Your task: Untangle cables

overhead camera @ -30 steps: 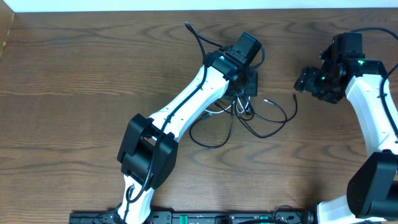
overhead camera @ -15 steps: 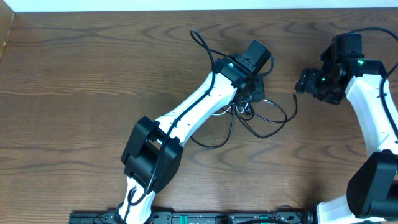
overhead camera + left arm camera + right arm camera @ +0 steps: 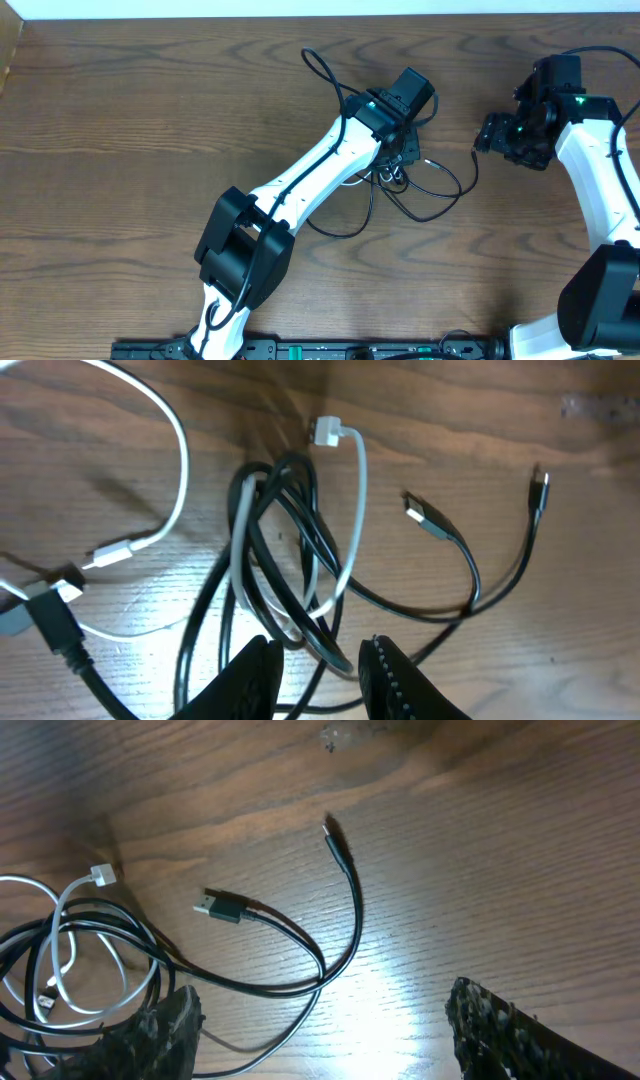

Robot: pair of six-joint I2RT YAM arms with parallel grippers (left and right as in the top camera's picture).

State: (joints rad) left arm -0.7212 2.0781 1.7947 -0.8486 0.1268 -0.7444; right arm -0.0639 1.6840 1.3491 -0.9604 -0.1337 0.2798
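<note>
The cables lie as one loose bundle mid-table: a black cable [image 3: 440, 195] looping right and a white cable [image 3: 385, 172] mostly under the left arm. In the left wrist view the black cable [image 3: 470, 575] and white cable [image 3: 360, 490] cross in several loops. My left gripper [image 3: 318, 650] hangs right over them, jaws narrowed but with wood showing between them. Black strands run through the gap at the tips. My right gripper [image 3: 320, 995] is wide open with nothing in it, to the right of the bundle [image 3: 492, 130]. Below it lie the black cable [image 3: 350, 920] and its plug [image 3: 220, 907].
The left arm's own thick black wire [image 3: 322, 68] arches toward the table's far edge [image 3: 320, 18]. A white plug [image 3: 325, 432] and a second white plug [image 3: 110, 552] lie loose on the wood. The table's corner [image 3: 8, 50] shows at far left.
The left arm moved slightly over the bundle while its jaws narrowed, and the loops shifted a little. In the last half second it kept moving slowly. The right arm has not moved.
</note>
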